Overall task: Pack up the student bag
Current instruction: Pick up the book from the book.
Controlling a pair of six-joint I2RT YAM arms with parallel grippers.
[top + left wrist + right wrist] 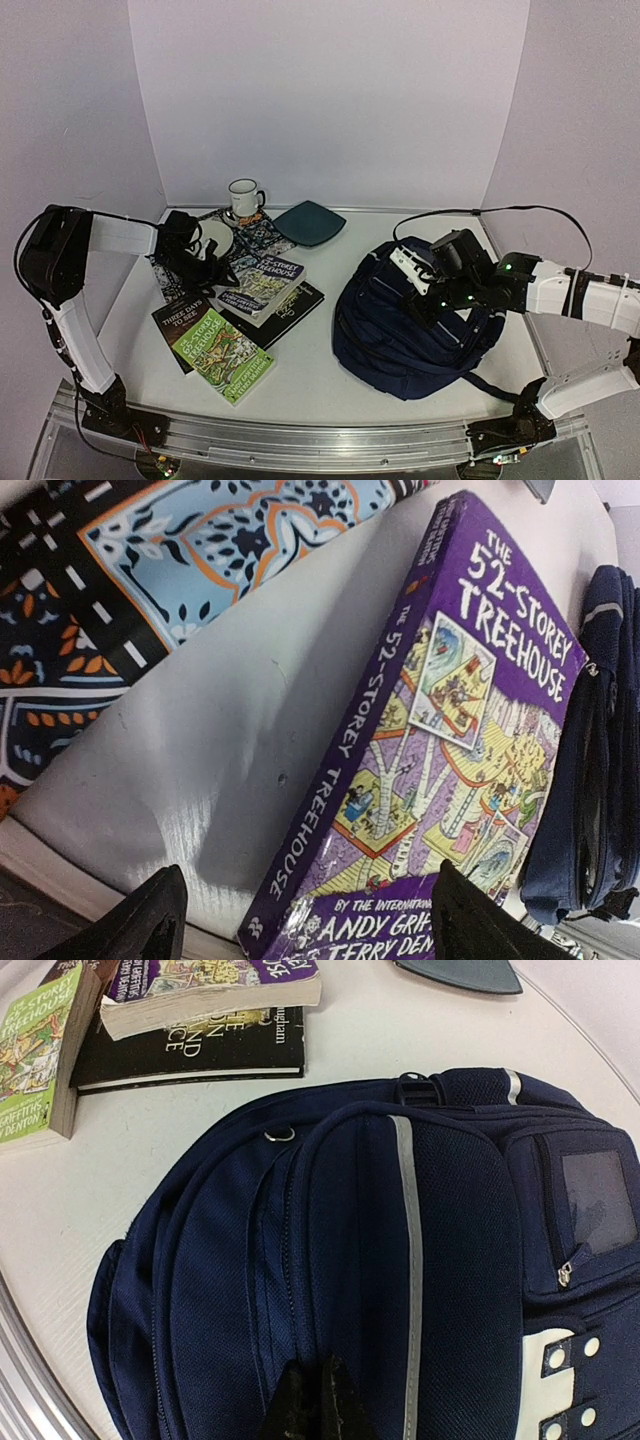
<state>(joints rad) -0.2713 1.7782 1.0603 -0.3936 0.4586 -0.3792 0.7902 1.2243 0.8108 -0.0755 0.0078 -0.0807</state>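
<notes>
Student bag (pixel 200 1290) beneath right gripper (pixel 318 1375), jaws pressed together, left gripper (pixel 305 880) spread over purple book (pixel 450 730)

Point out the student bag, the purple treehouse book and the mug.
student bag (pixel 392 345), top view, main body.
purple treehouse book (pixel 470 735), left wrist view, front cover.
mug (pixel 243 198), top view, side wall.

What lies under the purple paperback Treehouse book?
A black paperback book shows beneath the purple paperback book; part of its cover is hidden, and anything else underneath cannot be seen.
</notes>
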